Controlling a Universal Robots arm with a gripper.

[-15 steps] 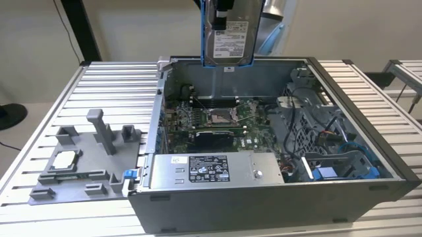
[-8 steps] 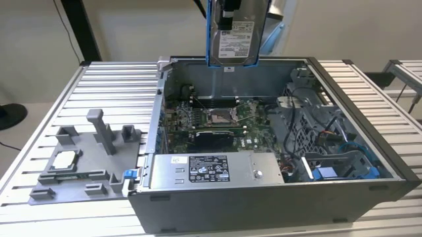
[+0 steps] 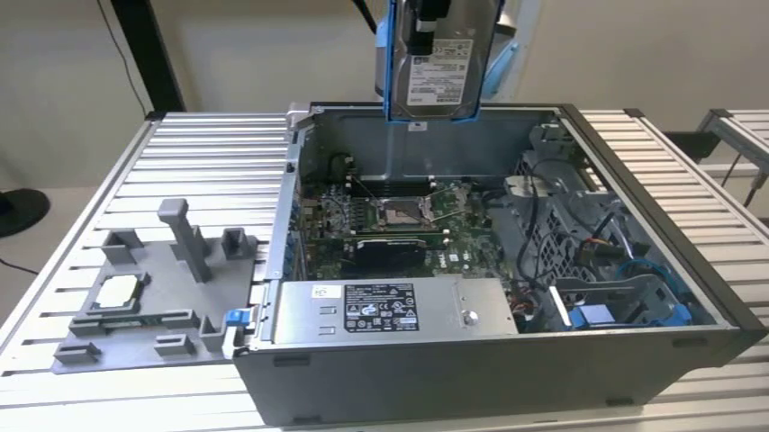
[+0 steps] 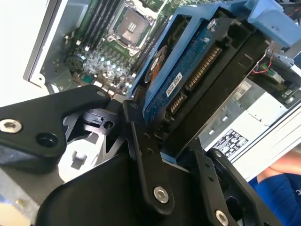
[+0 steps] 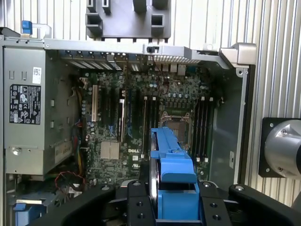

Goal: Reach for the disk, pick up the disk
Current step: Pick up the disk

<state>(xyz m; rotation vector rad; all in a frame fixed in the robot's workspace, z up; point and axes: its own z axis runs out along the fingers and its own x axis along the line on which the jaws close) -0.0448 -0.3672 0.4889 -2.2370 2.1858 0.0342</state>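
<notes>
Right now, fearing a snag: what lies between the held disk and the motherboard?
Nothing: in the exterior view the disk, shut in the gripper, hangs in open air above the motherboard.

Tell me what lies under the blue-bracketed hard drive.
In the first wrist view, the silver-grey hard drive in its blue plastic bracket, shut in the black pincer, hangs over the green motherboard and its square processor socket. The bracket covers the board directly beneath.

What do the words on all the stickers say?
White label on the disk: print too small to read.
Black label on the power supply: too small to read.
White sticker on the disk's underside: blurred, unreadable.
Nothing can be quoted.
</notes>
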